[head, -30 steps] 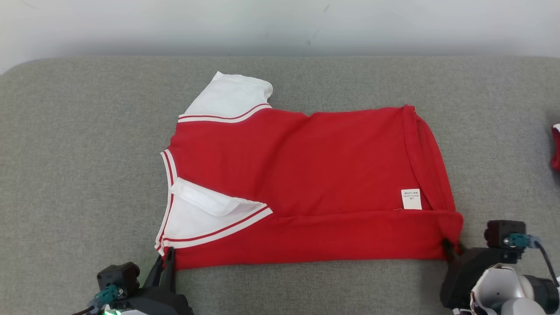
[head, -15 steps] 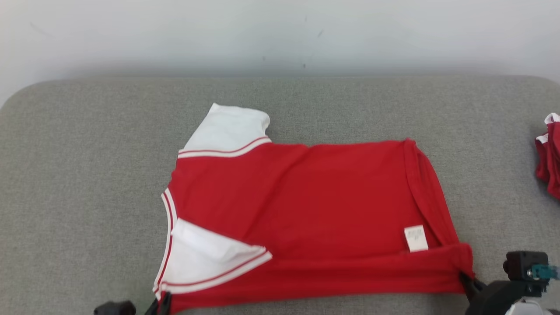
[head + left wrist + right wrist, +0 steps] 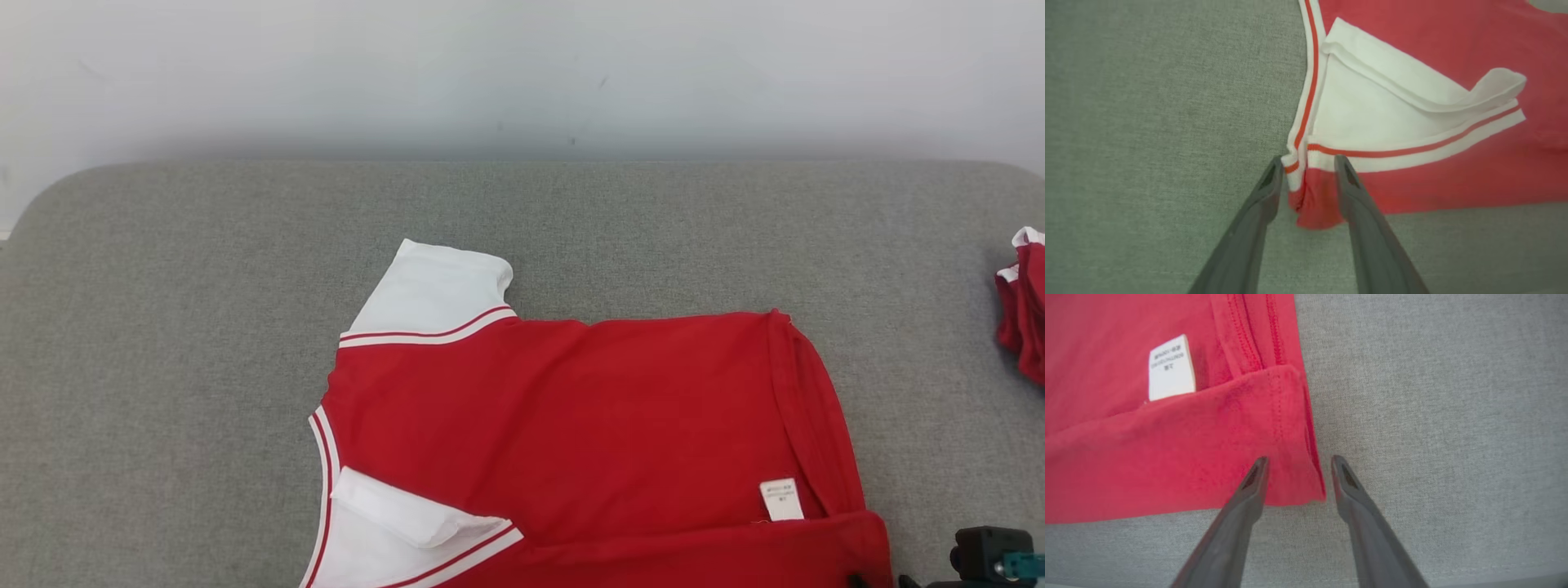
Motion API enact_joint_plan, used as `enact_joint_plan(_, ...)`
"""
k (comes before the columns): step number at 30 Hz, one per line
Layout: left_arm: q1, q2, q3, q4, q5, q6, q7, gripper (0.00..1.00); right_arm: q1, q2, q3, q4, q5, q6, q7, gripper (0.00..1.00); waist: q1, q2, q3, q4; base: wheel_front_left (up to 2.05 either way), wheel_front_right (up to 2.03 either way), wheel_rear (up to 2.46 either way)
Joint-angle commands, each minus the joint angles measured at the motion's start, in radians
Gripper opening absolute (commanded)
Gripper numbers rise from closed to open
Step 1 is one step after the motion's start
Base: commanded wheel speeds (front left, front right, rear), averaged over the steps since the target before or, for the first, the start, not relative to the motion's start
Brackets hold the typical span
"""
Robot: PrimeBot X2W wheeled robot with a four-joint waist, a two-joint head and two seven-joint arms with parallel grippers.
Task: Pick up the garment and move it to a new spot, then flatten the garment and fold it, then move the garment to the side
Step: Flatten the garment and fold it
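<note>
Between the fingertips of the left gripper [image 3: 1308, 163], whose two long dark tapered fingers stand parted to a narrow gap, lies a bunched corner of the red knit shirt [image 3: 1453, 188], a soft, matte garment trimmed in white ribbing with a thin red stripe. Ahead of those tips and to their right, the folded white sleeve [image 3: 1372, 118] forms a flat triangle, its cuff curling up at the far end. To the left of the fingers runs the grey woven cushion [image 3: 1147, 122], coarse-grained and flat, with open room on that side.

The right gripper [image 3: 1298, 459] is also parted, somewhat wider, and grips nothing. One finger overlies the shirt's doubled lower hem, the other overlies the cushion, and the stitched hem corner ends between them. Ahead of it and to the left, a small white rectangular care label [image 3: 1171, 367] lies on the red cloth. To this gripper's right the cushion offers free room.

From the head view, the shirt lies flat on the cushion's near half. A second red cloth bundle [image 3: 1024, 310] sits well apart at the right edge.
</note>
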Motion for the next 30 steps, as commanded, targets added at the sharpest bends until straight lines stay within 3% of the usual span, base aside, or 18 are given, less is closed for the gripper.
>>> enact_joint_plan(1,-0.001,0.001,0.007,-0.003,0.009,0.008,-0.016,1.0,-0.005,0.005,0.01,0.003,0.004,-0.003,-0.013,1.0,0.0,0.0,-0.003,0.0,0.0,0.0,0.0)
enact_joint_plan(10,-0.056,0.032,0.083,-0.062,0.008,0.022,-0.092,1.0,-0.059,-0.045,0.054,-0.072,0.03,-0.003,-0.012,1.0,0.0,0.0,-0.011,-0.011,0.0,0.0,0.0)
enact_joint_plan(15,-0.232,0.049,0.063,-0.054,0.057,0.003,-0.049,1.0,-0.225,-0.086,0.116,-0.099,0.001,-0.003,0.012,1.0,0.0,0.0,0.047,-0.03,0.0,0.0,0.0)
enact_joint_plan(22,-0.556,-0.001,0.021,0.113,0.106,-0.025,0.037,1.0,-0.487,-0.096,0.23,-0.038,-0.044,-0.003,0.013,1.0,0.0,0.0,0.188,-0.068,0.0,0.0,0.0)
enact_joint_plan(30,-0.817,-0.021,-0.007,0.341,0.135,-0.074,0.103,1.0,-0.625,-0.113,0.316,0.005,-0.039,-0.003,-0.013,1.0,0.0,0.0,0.306,-0.129,0.0,0.0,0.0)
